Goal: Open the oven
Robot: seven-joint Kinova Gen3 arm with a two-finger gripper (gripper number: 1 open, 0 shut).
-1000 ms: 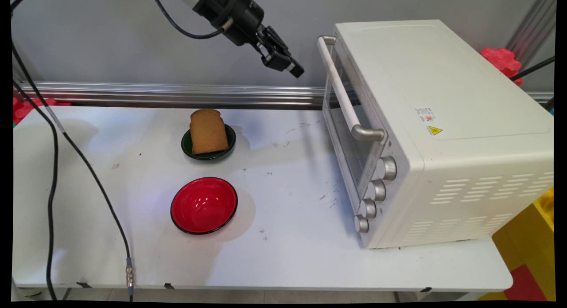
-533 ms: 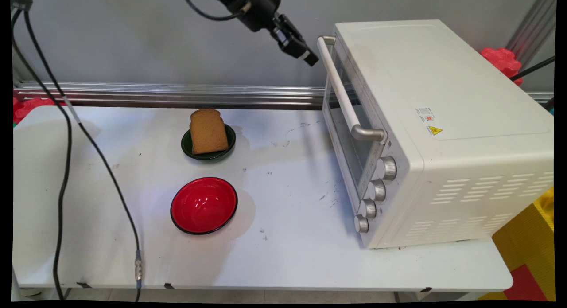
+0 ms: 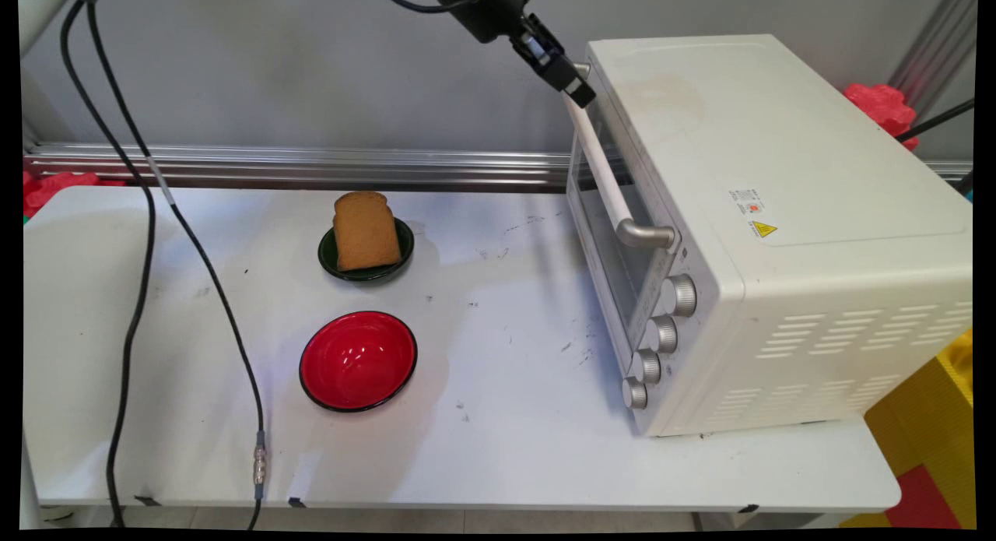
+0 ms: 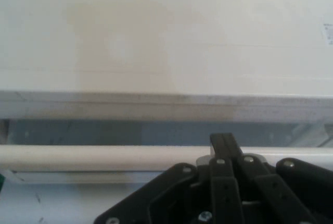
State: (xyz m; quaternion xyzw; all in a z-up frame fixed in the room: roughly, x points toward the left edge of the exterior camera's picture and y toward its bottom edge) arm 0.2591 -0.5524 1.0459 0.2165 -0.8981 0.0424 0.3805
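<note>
Oven handle, the long cream bar (image 3: 603, 163) across the white toaster oven's (image 3: 778, 214) glass door, sits at my black gripper (image 3: 574, 89), near its far end. My fingers are shut. I'd open them, centre the bar between them, then squeeze squarely.

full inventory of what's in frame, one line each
toaster oven: 1, white, table's right side, door shut
oven handle: 1, white bar with silver ends, on the door's top edge
knobs: 4, silver, oven's front panel
bread slice: 1, brown, leaning in green bowl
green bowl: 1, dark green, table's far middle
red bowl: 1, red with black rim, nearer than the green bowl
table: 1, white
cables: 2, black, hanging at left
gripper: 1, black, at the handle's far end
</note>
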